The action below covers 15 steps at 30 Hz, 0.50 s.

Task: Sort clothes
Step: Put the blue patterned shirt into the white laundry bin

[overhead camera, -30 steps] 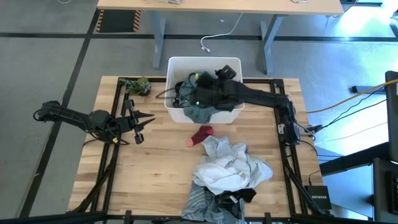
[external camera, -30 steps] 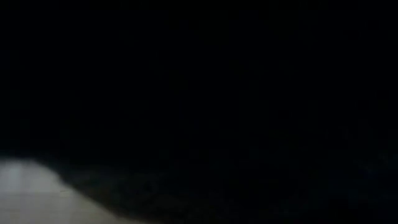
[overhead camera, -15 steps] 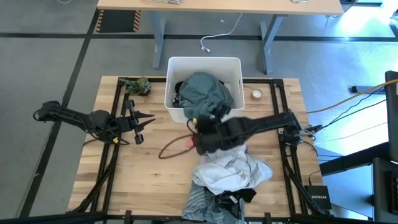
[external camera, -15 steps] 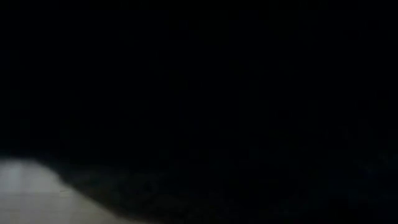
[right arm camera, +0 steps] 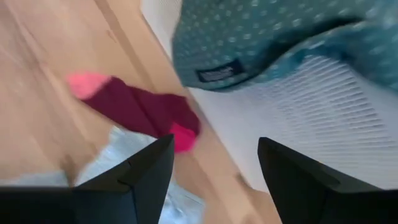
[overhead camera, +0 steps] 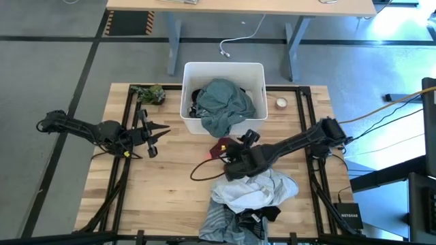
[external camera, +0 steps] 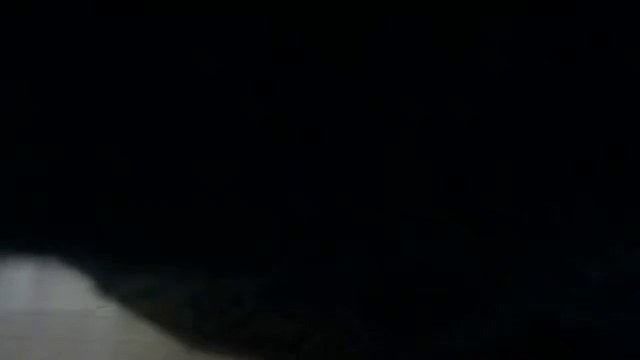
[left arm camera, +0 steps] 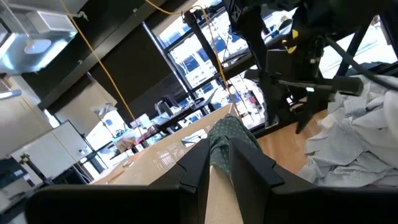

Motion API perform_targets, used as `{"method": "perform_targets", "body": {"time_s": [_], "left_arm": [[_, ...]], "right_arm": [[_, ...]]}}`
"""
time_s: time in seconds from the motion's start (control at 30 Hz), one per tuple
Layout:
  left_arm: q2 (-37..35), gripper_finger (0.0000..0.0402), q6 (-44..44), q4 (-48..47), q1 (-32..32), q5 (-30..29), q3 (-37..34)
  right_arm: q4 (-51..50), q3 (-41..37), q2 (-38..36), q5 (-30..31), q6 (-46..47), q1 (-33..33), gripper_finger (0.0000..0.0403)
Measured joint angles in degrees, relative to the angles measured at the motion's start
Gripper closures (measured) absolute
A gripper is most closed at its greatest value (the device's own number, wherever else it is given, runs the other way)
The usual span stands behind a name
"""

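A white bin [overhead camera: 255, 71] stands at the table's far middle with a teal dotted garment [overhead camera: 225, 102] in it, hanging over its near rim; the garment also shows in the right wrist view [right arm camera: 267, 37]. A dark red sock with pink ends [overhead camera: 221, 146] lies on the wood just in front of the bin [right arm camera: 140, 109]. A pile of white, pale blue, striped and black clothes [overhead camera: 252, 190] lies at the near middle. My right gripper [overhead camera: 240, 144] hovers open and empty [right arm camera: 214, 149] between sock and pile. My left gripper [overhead camera: 163, 129] waits slightly open at the left. The low view is dark.
A small green plant stands left of the bin, and a small candle stands right of it. An orange cable [overhead camera: 201, 167] loops beside my right arm. Black frame rails [overhead camera: 129, 116] run along the table's sides.
My right gripper has come away from the bin toward the table's near edge and now hangs low over the sock and the pile. The teal garment, which hung under the arm at the bin's near rim, now lies heaped in the bin, draped over that rim.
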Motion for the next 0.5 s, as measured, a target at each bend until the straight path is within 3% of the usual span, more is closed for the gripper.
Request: {"method": "perform_targets", "body": {"time_s": [0.2, 0.5], "left_arm": [[0.0, 0.0345, 0.4, 0.4, 0.0, 0.0, 0.0], [0.0, 0.0345, -0.9, 0.8, 0.0, 0.0, 0.0]], "right_arm": [[20.6, -12.5, -3.7, 2.6, -2.0, -3.0, 0.0178], [41.8, -19.3, -3.5, 2.9, -8.4, -7.5, 0.0187]]}}
